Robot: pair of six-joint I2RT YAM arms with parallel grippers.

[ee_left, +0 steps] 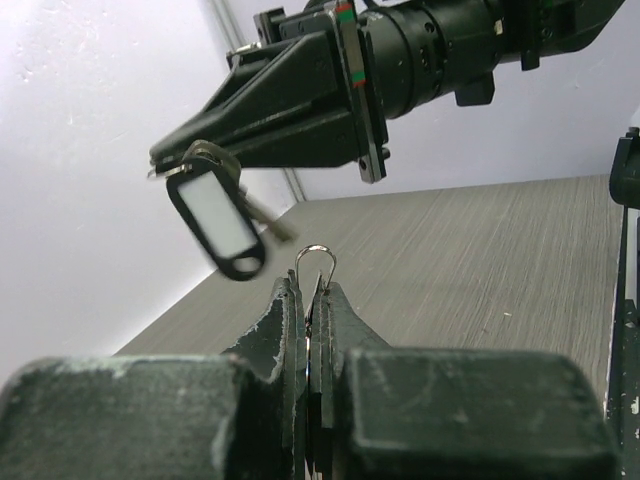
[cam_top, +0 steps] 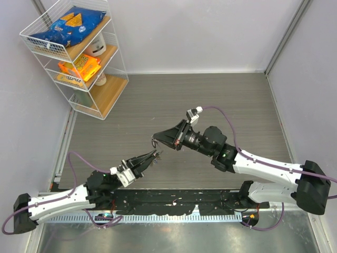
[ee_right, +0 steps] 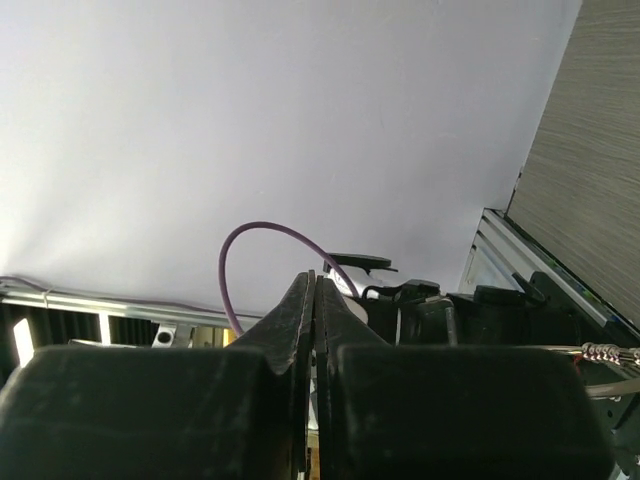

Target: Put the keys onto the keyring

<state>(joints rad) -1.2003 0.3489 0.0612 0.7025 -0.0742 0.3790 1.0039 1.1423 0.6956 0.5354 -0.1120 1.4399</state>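
My left gripper [cam_top: 154,156] [ee_left: 312,288] is shut on the keyring [ee_left: 315,262]. Only a small arc of the thin silver wire sticks out past the fingertips. My right gripper [cam_top: 156,140] [ee_left: 168,160] is shut on a silvery key [ee_left: 207,155], held above the table just beyond and up-left of the ring. A dark-framed plastic tag [ee_left: 216,226] with a pale insert hangs from that key. The key's blade [ee_left: 272,224] shows behind it. The two grippers' tips are close but apart. In the right wrist view the jaws [ee_right: 316,282] are pressed together and the key is hidden.
A white wire shelf rack [cam_top: 79,52] with snack bags stands at the far left corner. Grey walls close the table on the left, far and right sides. A black rail [cam_top: 174,203] with both arm bases runs along the near edge.
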